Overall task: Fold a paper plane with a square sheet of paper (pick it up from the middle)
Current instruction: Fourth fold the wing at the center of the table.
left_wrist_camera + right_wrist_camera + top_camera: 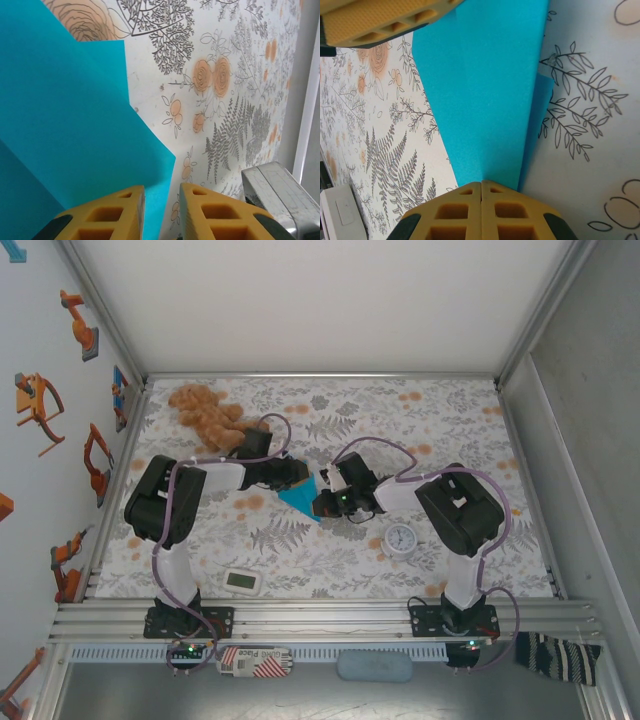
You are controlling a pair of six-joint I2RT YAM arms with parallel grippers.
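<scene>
Evidently the square sheet of paper (pixel 297 498), part-folded, sits mid-frame between both: right claw (pixel 481 186) pinches its right edge, left claw (pixel 162 194) narrow (not clamped) astride its upper-left edge.

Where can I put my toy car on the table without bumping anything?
Bare cloth at the far right, beyond the right arm. Also the near strip between the white gadget and the clock. Crowded: the middle, where the left arm joins it at the blue paper, and the teddy bear far left.
</scene>
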